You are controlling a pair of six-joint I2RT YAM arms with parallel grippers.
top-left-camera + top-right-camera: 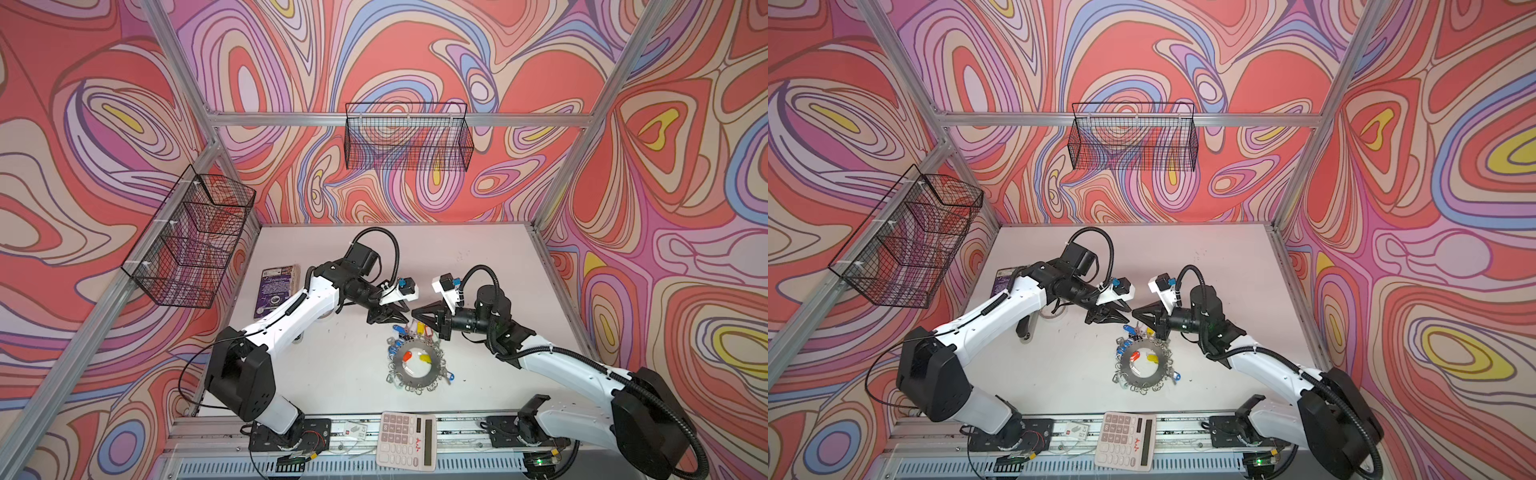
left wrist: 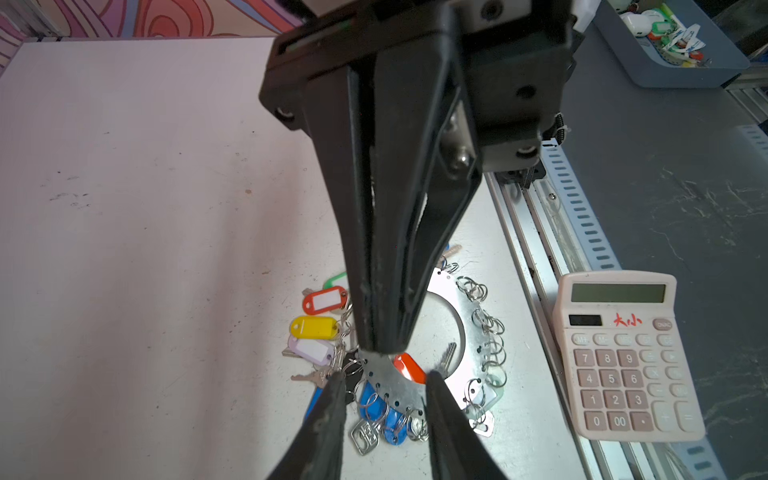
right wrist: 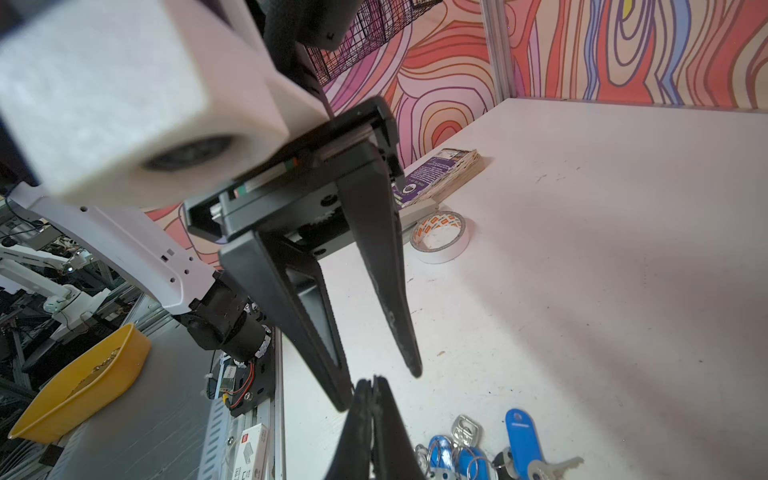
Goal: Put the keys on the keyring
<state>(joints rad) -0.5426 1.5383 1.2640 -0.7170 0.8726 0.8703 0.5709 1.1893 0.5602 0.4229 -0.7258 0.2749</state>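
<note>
The keyring [image 1: 415,377] [image 1: 1126,365] [image 2: 469,316] lies flat on the white table, its rim hung with small split rings. A red-tagged key [image 2: 409,368] and a yellow tag [image 1: 424,357] lie in its hole. More keys [image 1: 415,330] [image 2: 313,327] [image 3: 521,436] with blue, red, yellow, white and green tags are bunched at its far rim. My left gripper [image 1: 406,316] [image 2: 386,378] hovers above that bunch, open and empty. My right gripper [image 1: 412,312] [image 3: 372,381] is shut, nothing visible in it. Its tip points between the left fingers [image 3: 390,316].
A pink calculator [image 1: 407,440] [image 2: 623,353] rests on the front rail. A tape roll [image 3: 440,237] and a purple book [image 1: 276,291] lie at the back left. Wire baskets [image 1: 409,141] [image 1: 191,241] hang on the walls. A yellow bin [image 3: 79,386] sits off the table.
</note>
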